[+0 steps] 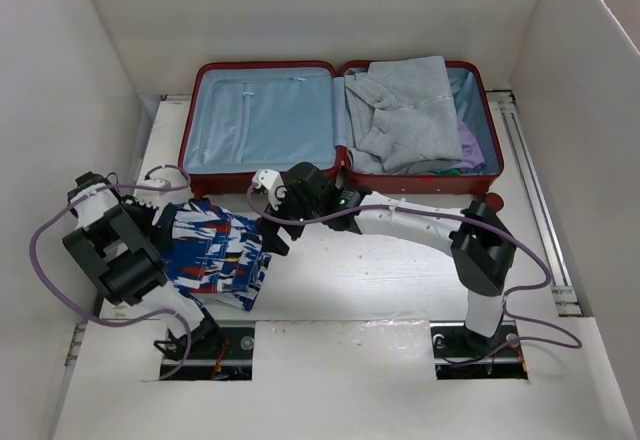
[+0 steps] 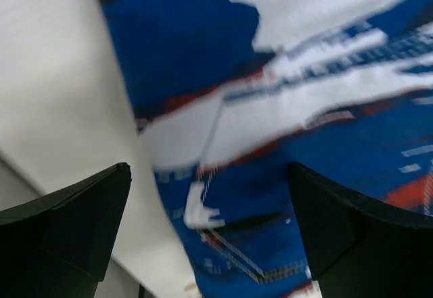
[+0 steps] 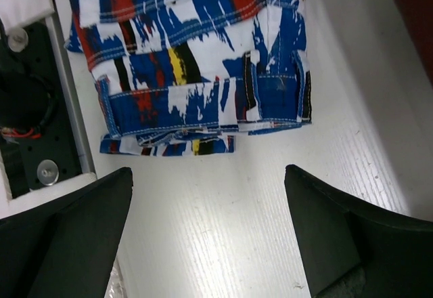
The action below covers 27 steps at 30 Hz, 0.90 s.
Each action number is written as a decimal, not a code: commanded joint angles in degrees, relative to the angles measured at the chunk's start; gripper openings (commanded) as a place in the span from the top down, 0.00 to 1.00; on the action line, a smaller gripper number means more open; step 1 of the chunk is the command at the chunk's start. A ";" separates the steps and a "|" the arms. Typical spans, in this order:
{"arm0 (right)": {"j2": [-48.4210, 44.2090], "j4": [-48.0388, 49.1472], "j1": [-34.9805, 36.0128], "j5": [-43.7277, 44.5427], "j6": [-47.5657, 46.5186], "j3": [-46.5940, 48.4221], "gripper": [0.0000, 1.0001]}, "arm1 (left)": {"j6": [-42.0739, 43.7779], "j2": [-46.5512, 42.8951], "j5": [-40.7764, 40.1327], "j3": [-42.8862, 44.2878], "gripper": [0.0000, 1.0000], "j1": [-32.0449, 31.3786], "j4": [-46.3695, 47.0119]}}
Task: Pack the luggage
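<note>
My left wrist view is blurred and so close that the patterned shorts (image 2: 284, 129) fill it from 12 to 5 o'clock, cut off by the frame; there I cannot tell whether my fingers touch the cloth. From above, my left arm's black housing covers the shorts' 9 o'clock edge, and my right wrist overlaps their 2 o'clock corner. In the luggage (image 1: 265, 120), a grey sweatshirt (image 1: 405, 115) hides most of what lies under it; only a purple scrap (image 1: 470, 145) and a sliver of green (image 1: 455, 171) show at its 4 o'clock corner. My left gripper (image 2: 210, 169) stands wide apart over the shorts' edge, with nothing pinched between the jaws that I can see. My right gripper (image 3: 208, 171) is spread just as wide over bare table (image 3: 270, 230), the shorts' nearest edge just beyond the fingertips at 12 o'clock, gripping nothing. The luggage lies open and flat at 12 o'clock on the table, its left half bare pale blue lining, with the shorts outside it toward 8 o'clock. Only the top view shows the luggage; the right wrist view best shows the shorts' white stitching, what look like belt loops, and yellow and black patches.
</note>
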 commanded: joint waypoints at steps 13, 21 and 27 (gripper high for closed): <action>3.52 -1.33 -1.35 -1.76 -1.59 3.92 0.02 | 10.27 15.25 -0.76 -2.15 0.19 -8.39 -1.36; 3.44 -3.08 -2.93 -1.14 -1.59 4.54 0.02 | 8.69 16.86 5.13 3.56 1.00 -8.31 -6.02; -0.79 -1.86 -3.46 -5.52 -11.68 4.27 0.02 | 18.42 -2.12 5.22 -0.04 1.00 -13.65 -5.56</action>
